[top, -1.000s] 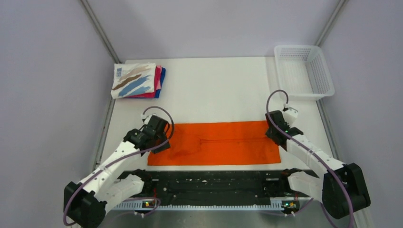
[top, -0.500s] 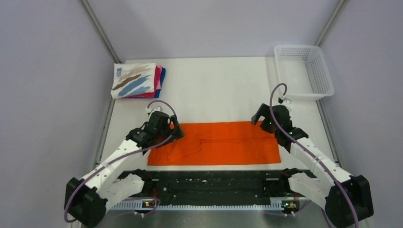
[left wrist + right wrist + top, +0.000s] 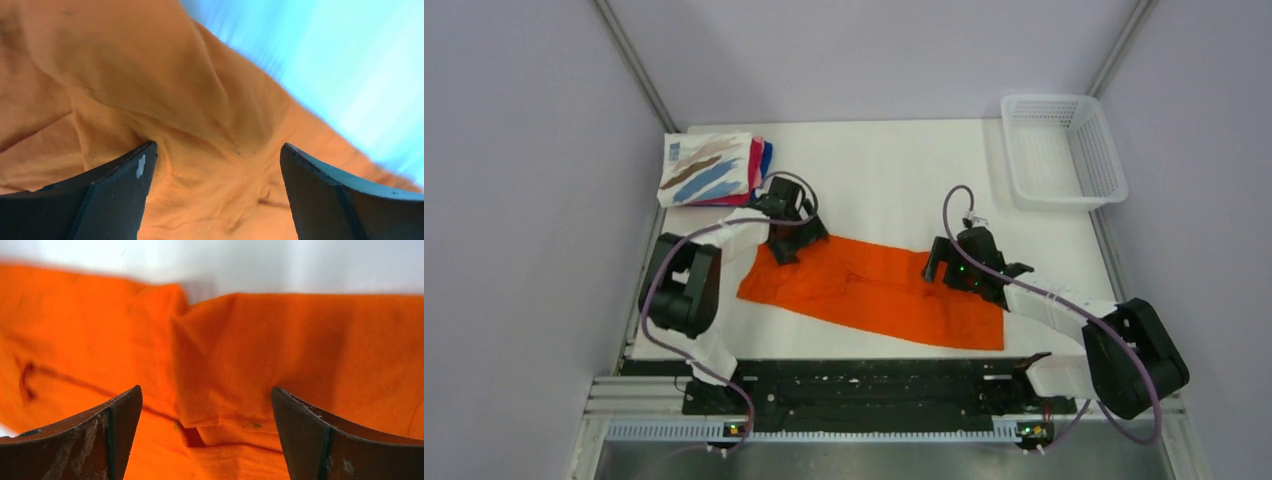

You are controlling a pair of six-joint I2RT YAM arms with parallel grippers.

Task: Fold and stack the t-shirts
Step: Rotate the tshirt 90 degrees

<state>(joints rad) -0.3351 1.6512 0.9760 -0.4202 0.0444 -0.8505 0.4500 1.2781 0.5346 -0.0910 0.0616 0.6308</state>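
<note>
Orange t-shirt point(image 3: 874, 292) askew, left fingers point(image 3: 100, 200) apart at its far-left corner — right fingers point(image 3: 75, 440) apart on far edge, white table point(image 3: 874, 185) beyond.

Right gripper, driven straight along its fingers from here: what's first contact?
The orange t-shirt. In the wrist view the right gripper stands open, pointed at a folded layer of the cloth. Depth is hard to judge, so contact may come almost at once.
</note>
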